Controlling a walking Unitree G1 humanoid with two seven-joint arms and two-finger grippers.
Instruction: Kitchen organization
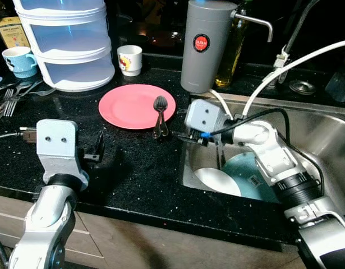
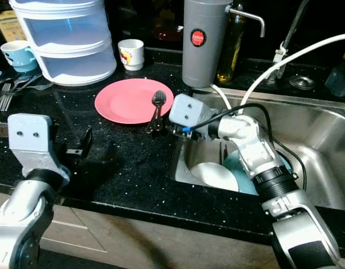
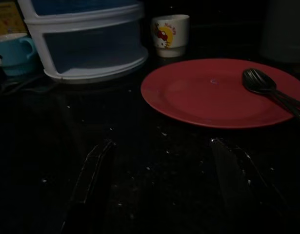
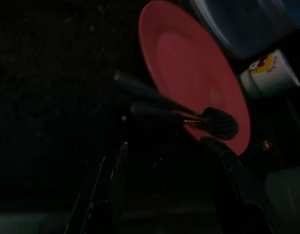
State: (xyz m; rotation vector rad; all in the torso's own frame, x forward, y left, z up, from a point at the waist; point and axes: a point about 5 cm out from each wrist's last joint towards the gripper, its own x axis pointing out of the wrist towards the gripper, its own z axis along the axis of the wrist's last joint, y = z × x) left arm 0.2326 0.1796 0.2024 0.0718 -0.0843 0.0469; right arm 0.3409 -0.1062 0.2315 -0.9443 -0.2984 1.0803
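Right pincer (image 2: 173, 130): fingers hidden behind its grey wrist block in head views; dim in the wrist view, but well apart. Blue plate (image 1: 248, 178) and white plate (image 1: 217, 181) in the sink (image 1: 329, 140) partly covered by the right arm. Drawer unit (image 1: 65, 39) cut off at the top edge. Blue mug (image 1: 18, 60) and forks (image 1: 7, 101) clipped by the left edge. Label on the grey canister (image 1: 205, 45) too small to read. Spoon handles (image 4: 145, 100) murky in the right wrist view.

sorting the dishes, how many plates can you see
3: a red plate on the counter with black utensils resting on its rim, and a white plate overlapping a teal plate in the sink. More may be hidden behind the right arm.
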